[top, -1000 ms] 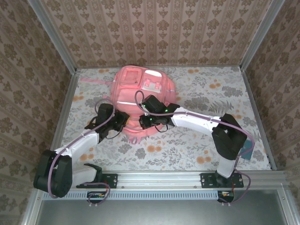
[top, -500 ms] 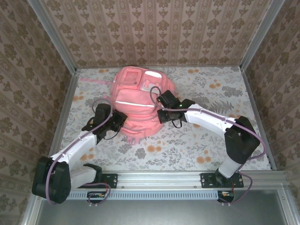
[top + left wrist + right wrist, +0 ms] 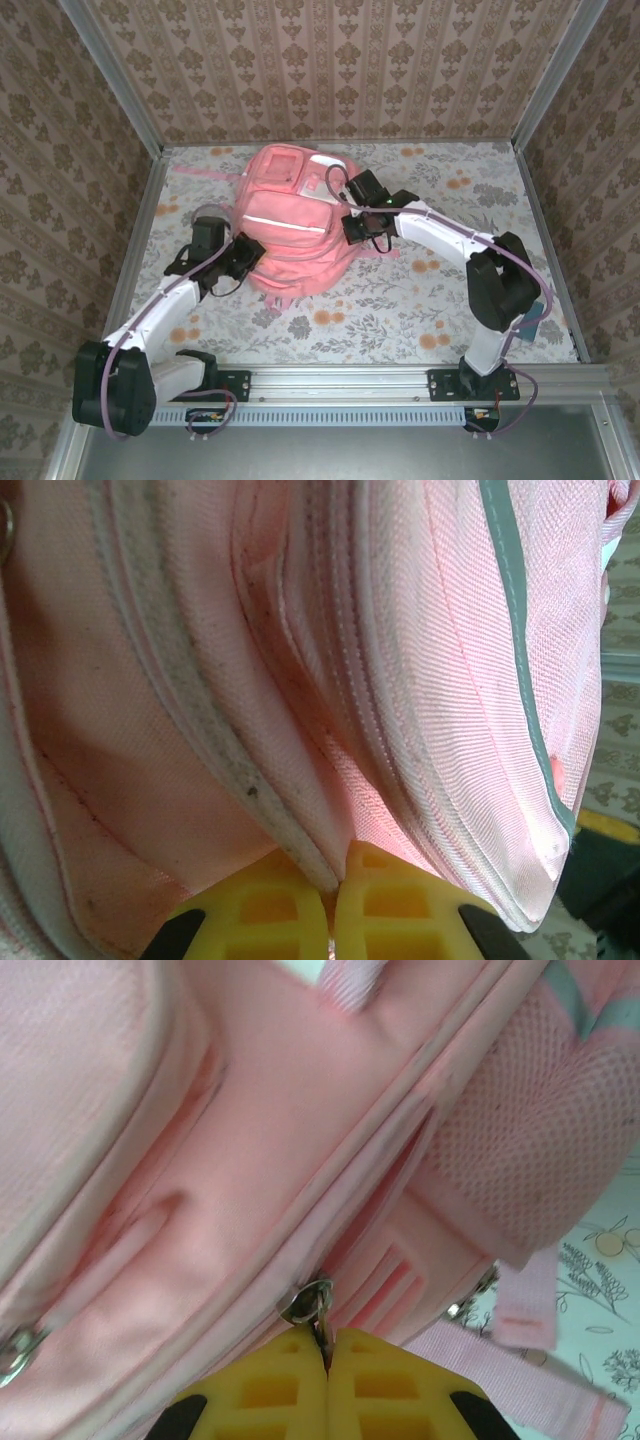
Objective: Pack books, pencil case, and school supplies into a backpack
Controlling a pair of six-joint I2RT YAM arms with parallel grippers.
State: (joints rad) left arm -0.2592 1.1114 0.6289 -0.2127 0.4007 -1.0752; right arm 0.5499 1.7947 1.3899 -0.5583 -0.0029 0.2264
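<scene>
The pink backpack [image 3: 295, 225] lies in the middle of the table, front pockets up. My left gripper [image 3: 250, 256] is at its near left edge, and its yellow fingers [image 3: 275, 910] are shut on a fold of the backpack's seam [image 3: 300, 830]. My right gripper [image 3: 352, 234] is at the bag's right side. It is shut on the metal zipper pull [image 3: 312, 1305], which sits next to the mesh side pocket [image 3: 520, 1140]. The books, the pencil case and the school supplies are out of view.
A floral cloth [image 3: 450, 290] covers the table. Patterned walls with metal posts [image 3: 140, 230] close in the left, right and back. A pink strap [image 3: 195, 170] trails to the back left, and another strap [image 3: 520, 1310] hangs off the bag's right side.
My right gripper has travelled with the zipper pull from the bag's near edge round to its right side. The left gripper has closed on the seam and shifted slightly left. The bag has shifted.
</scene>
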